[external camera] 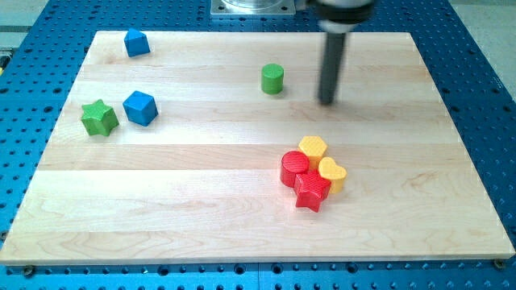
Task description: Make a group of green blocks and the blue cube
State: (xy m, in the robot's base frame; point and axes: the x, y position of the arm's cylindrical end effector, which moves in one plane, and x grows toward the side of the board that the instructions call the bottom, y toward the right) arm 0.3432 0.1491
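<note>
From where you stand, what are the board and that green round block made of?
The board looks like pale wood: joined planks with visible grain, matte. The green cylinder, left of my tip, shows flat, even colour with a slight sheen; painted wood or plastic, I cannot tell which.

No lettering, label, brand mark, number or sign can be read anywhere in the camera view. Nothing is printed on the wooden board (242,225), on the perforated blue table (484,80) beneath it, or on any coloured block. The dark rod and the metal mount at the view's top are likewise unmarked as far as can be made out.
</note>
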